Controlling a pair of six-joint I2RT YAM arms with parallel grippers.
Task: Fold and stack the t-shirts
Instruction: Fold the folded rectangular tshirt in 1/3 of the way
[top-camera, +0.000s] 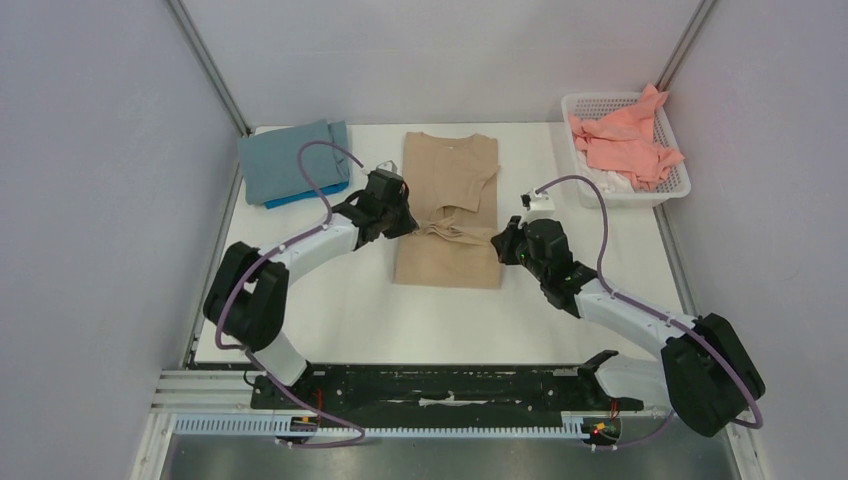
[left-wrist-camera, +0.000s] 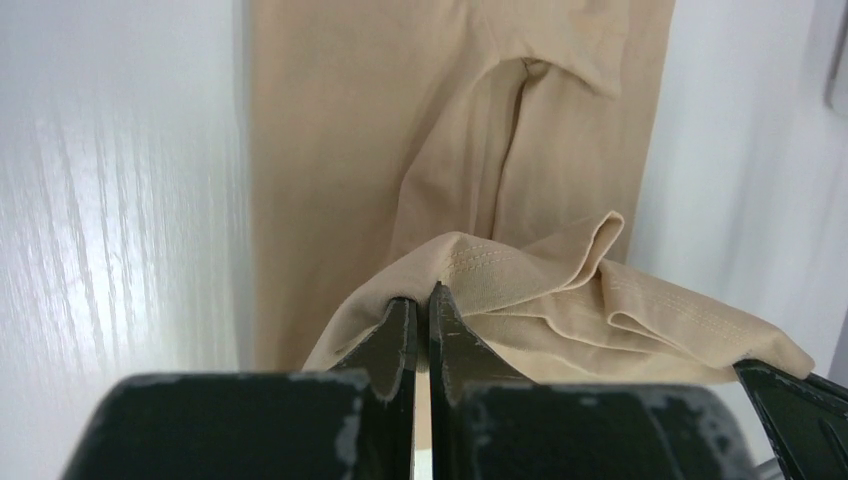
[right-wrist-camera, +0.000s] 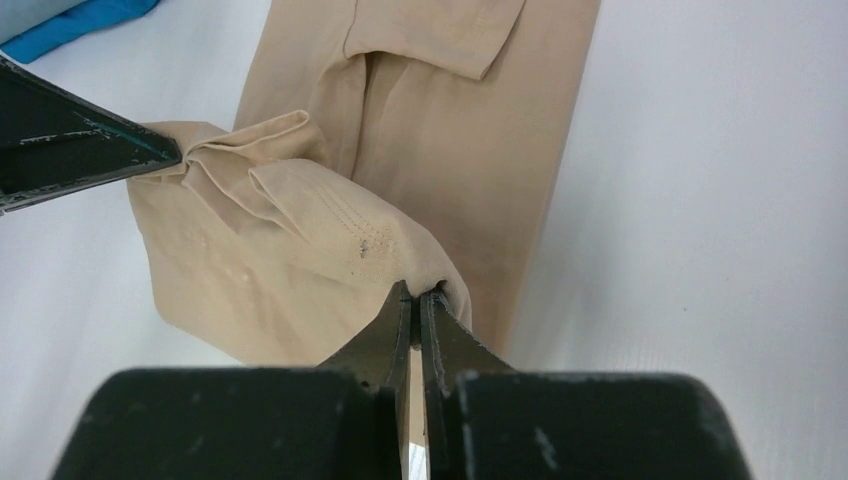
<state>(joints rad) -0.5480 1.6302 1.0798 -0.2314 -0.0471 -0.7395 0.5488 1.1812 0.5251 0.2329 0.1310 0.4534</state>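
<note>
Far left of the table (top-camera: 400, 320): a grey-blue t-shirt (top-camera: 290, 160) lies folded on top of a bright blue t-shirt (top-camera: 305, 197), only an edge of the blue one showing; these two look finished and stacked.

Left gripper (left-wrist-camera: 422, 300): jaws clenched on the hem of the beige t-shirt (top-camera: 447, 265), pinching one bunched corner lifted off the surface.

Centre: the beige shirt lies lengthwise, sleeves already turned in to make a narrow strip, collar at the far end; the near hem is raised between the two arms and sags in gathers over the middle; judged to be mid-way through the bottom-to-top fold.

Right gripper (right-wrist-camera: 415, 295): likewise clamped shut on the other hem corner, cloth draped from its tips.

Far right: the white basket (top-camera: 650, 196) holds a crumpled salmon t-shirt (top-camera: 625, 140), unfolded; a pale scrap beneath it may be another garment, hard to tell.

Left to do: finish this fold, carry the beige shirt to the stack, then the basket's contents.
</note>
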